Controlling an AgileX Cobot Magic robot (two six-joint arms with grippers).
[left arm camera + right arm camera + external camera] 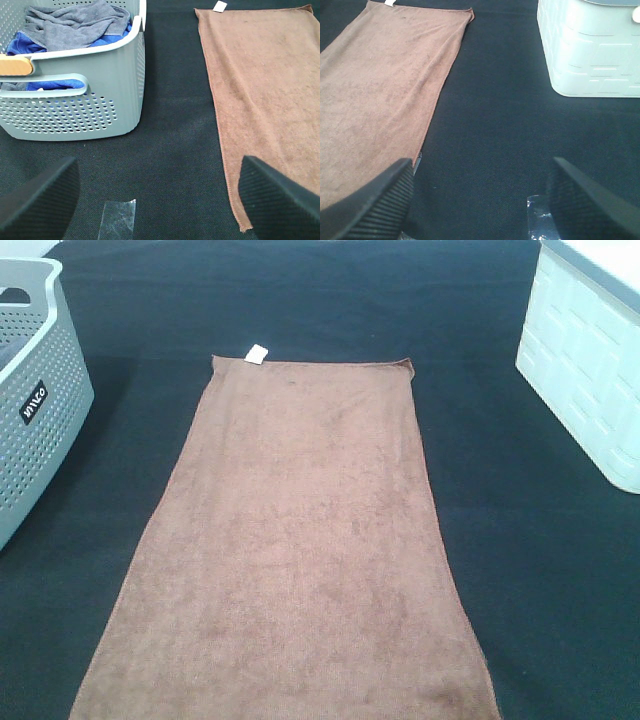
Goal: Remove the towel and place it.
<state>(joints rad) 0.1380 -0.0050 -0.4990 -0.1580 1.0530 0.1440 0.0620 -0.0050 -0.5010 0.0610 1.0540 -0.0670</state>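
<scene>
The reddish-brown towel (300, 540) lies flat and spread out lengthwise down the middle of the black table cloth (520, 540), its small white tag (255, 355) at the far left corner. Neither arm shows in the exterior high view. In the left wrist view my left gripper (160, 200) is open above the bare cloth, with the towel's (265, 95) left edge near one finger (277, 200). My right gripper (480, 200) is also open, over the cloth beside the towel's (380, 95) right edge. Nothing sits between either pair of fingers.
A grey perforated basket (35, 410) stands at the left edge; it holds grey and blue cloths (70, 25). A white box (590, 360) stands at the far right. Clear tape pieces (118, 219) (536, 220) are stuck on the cloth near each gripper.
</scene>
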